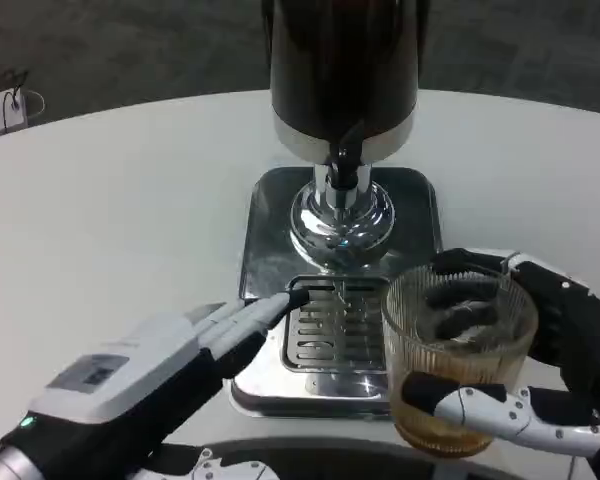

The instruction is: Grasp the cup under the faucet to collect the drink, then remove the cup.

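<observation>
Presently, findings as observed from the head view:

Cup: the ribbed clear cup (458, 350) sits in the right hand's grasp at the right front corner of the dispenser base, off to the right of the faucet line and no longer beneath it.

Contents: an amber liquid lies in the lower part of the cup, well short of the rim (judged a partial fill).

Right hand: the right hand (540, 370) is clamped around the cup, a white finger across its front near the bottom and dark fingers showing through the glass behind.

Left hand: the left hand (195, 345) holds nothing; its fingers lie straight and close together, the tips reaching the left edge of the drip grate (330, 335).

Faucet: the black faucet (346, 160) hangs from the dark drink dispenser (342, 70) over the chrome column; no stream is visible.

Progress: collection appears done and removal is under way, in my judgement. Remaining: carry the cup fully off the steel base (270, 230) and set it down.

Cup support: the cup is lifted, not resting on the base edge.

Surface: a white round table (110, 220), plain and matte.

Room: dark carpeted floor (120, 50) beyond the table edge; a small white object with a cord (2, 108) at the far left.
</observation>
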Controlling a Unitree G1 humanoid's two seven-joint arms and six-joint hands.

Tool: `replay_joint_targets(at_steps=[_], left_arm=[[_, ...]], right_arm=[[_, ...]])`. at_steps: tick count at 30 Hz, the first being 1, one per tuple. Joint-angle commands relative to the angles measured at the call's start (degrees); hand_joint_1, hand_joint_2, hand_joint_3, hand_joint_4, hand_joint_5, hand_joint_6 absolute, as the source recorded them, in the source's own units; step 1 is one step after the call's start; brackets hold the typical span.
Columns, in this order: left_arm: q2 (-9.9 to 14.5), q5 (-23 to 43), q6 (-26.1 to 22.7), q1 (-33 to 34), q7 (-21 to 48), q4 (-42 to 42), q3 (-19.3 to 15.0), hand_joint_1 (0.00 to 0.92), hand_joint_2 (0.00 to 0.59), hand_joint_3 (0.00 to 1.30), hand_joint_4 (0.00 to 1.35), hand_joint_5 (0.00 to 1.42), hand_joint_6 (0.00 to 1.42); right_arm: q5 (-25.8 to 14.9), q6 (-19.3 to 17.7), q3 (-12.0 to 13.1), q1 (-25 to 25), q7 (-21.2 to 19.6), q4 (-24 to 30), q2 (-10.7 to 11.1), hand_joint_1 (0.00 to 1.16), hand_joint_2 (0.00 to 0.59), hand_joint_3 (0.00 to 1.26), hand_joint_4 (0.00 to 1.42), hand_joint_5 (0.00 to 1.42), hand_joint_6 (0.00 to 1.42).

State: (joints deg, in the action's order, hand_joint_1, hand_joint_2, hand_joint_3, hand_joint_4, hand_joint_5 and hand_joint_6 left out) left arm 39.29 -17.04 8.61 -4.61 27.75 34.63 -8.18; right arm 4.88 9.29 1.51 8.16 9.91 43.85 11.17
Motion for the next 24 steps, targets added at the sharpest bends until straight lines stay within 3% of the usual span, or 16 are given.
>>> replay_joint_targets(at_steps=[1,24], left_arm=[[0.7,-1.5,-1.6,-0.9,1.6,1.3,0.2,0.000,0.069,0.00,0.00,0.00,0.00],[0.2,-3.5,-6.3,-3.2,3.7,6.1,0.3,0.000,0.067,0.00,0.00,0.00,0.00]], right_arm=[[-1.2,-0.2,-0.2,-0.7,0.2,1.6,-0.1,1.01,0.164,1.05,1.30,1.37,1.42],[-0.4,-0.1,-0.8,-0.1,0.1,2.2,-0.2,1.00,0.162,1.05,1.28,1.37,1.42]])
